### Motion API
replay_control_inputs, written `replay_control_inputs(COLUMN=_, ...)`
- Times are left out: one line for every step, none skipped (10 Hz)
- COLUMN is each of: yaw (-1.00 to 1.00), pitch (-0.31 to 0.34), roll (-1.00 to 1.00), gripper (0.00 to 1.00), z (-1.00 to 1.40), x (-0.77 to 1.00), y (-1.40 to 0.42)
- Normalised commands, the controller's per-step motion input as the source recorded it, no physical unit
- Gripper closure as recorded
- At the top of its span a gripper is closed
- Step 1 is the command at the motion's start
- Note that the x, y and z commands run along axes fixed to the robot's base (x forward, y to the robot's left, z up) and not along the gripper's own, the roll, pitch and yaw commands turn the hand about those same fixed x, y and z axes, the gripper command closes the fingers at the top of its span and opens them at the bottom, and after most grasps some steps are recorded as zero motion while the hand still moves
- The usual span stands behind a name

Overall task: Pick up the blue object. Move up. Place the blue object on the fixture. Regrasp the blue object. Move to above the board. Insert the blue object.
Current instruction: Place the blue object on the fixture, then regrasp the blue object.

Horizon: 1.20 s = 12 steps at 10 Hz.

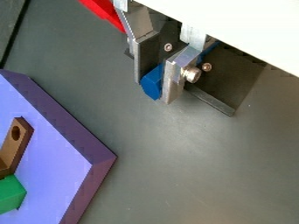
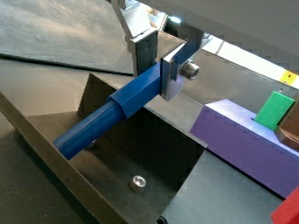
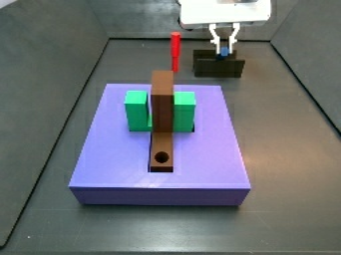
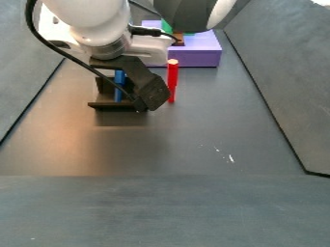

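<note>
My gripper (image 1: 156, 84) is shut on the squared end of the blue object (image 1: 151, 86), a slim blue peg. In a wrist view the blue object (image 2: 107, 117) slants down from the gripper (image 2: 159, 77) into the fixture (image 2: 70, 179), a dark open holder. In both side views the gripper (image 3: 221, 46) (image 4: 120, 85) hangs right over the fixture (image 3: 220, 68) (image 4: 114, 104), and a bit of the blue object (image 4: 120, 77) shows between the fingers. The lavender board (image 3: 200, 149) (image 1: 59, 149) lies apart from the gripper, with its brown strip (image 3: 163, 115).
A thin red peg (image 3: 174, 47) (image 4: 172, 79) stands upright close beside the fixture. Two green blocks (image 3: 138, 110) flank the brown strip on the board. Dark side walls (image 3: 54, 120) edge the floor.
</note>
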Motion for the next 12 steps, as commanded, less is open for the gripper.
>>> replay_control_inputs(yaw=0.0, pitch=0.0, roll=-0.04, gripper=1.0, z=-0.03, x=0.0, y=0.0)
replay_control_inputs(yaw=0.0, pitch=0.0, roll=0.0, gripper=1.0, z=0.0, x=0.0, y=0.0)
replay_control_inputs(yaw=0.0, pitch=0.0, roll=0.0, gripper=0.0, z=0.0, x=0.0, y=0.0)
replay_control_inputs(yaw=-0.02, pitch=-0.014, roll=0.46, gripper=0.0, z=0.29, x=0.0, y=0.01)
replay_control_inputs(yaw=-0.03, pitch=-0.006, roll=0.88, gripper=0.0, z=0.5, x=0.06, y=0.0)
replay_control_inputs(yaw=-0.02, pitch=-0.006, roll=1.0, gripper=0.0, z=0.55, x=0.09, y=0.0)
replay_control_inputs(yaw=0.0, pitch=0.0, roll=1.0, gripper=0.0, z=0.48, x=0.14, y=0.0)
replay_control_inputs(yaw=0.0, pitch=0.0, roll=1.0, gripper=0.0, z=0.39, x=0.21, y=0.0)
replay_control_inputs(yaw=0.0, pitch=0.011, roll=1.0, gripper=0.0, z=0.23, x=0.24, y=0.0)
replay_control_inputs(yaw=0.0, pitch=0.054, roll=1.0, gripper=0.0, z=0.05, x=0.25, y=0.0)
replay_control_inputs(yaw=0.0, pitch=0.063, roll=1.0, gripper=0.0, z=0.03, x=0.26, y=0.0)
replay_control_inputs(yaw=0.0, pitch=0.06, roll=1.0, gripper=0.0, z=0.02, x=0.26, y=0.0)
